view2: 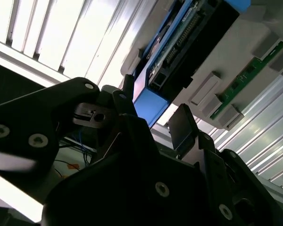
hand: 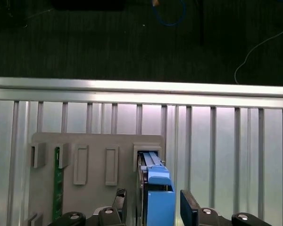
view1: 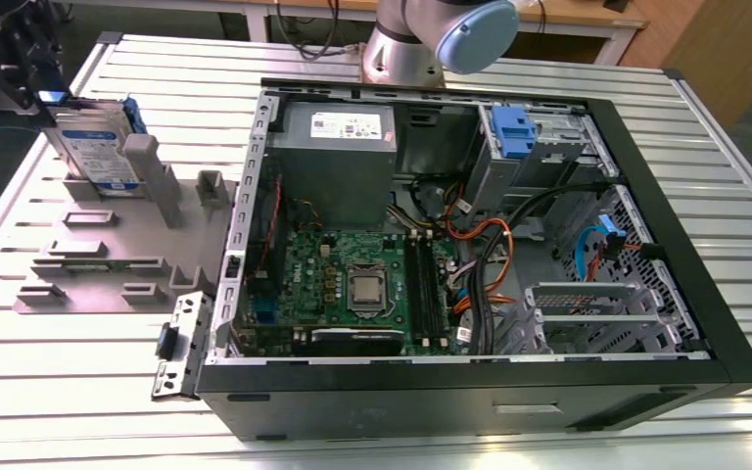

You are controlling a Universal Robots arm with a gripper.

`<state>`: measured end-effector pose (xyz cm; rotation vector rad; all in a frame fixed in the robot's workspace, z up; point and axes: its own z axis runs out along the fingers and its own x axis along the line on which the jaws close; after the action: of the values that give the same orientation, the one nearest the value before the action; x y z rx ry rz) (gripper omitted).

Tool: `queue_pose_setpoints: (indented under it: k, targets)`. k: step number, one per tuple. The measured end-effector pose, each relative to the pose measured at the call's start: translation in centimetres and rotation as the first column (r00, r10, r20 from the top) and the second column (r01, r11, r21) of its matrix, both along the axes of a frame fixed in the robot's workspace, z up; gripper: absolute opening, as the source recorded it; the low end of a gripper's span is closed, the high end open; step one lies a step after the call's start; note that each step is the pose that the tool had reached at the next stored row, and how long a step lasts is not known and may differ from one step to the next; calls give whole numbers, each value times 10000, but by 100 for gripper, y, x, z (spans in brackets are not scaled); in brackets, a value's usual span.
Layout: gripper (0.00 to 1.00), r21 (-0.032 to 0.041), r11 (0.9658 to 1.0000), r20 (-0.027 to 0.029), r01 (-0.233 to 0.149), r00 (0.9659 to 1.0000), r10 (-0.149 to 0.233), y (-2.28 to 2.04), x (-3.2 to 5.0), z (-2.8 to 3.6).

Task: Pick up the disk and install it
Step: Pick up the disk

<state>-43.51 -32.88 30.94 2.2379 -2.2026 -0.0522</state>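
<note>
While the disk point(hand: 153, 174) stands on edge in its grey holder point(hand: 94, 141), offered for gripping, my gripper point(hand: 154, 197) straddles its blue frame, fingers point(hand: 191, 209) apart, seemingly not yet touching.

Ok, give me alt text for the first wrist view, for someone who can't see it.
The disk stands on edge in a grey holder, between the open fingers of the gripper. The holder lies on a slatted metal table, dark floor beyond.
</note>
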Motion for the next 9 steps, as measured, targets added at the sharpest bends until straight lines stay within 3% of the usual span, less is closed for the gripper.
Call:
queue_pose_setpoints:
  k: [7, 8, 9]
  targets:
    - [55, 0, 10000, 36, 0, 10000, 0, 0, -20, -58]
    - [49, 0, 10000, 38, 0, 10000, 0, 0, -22, -65]
    - [49, 1, 10000, 41, -1, 10000, 1, 0, -23, -72]
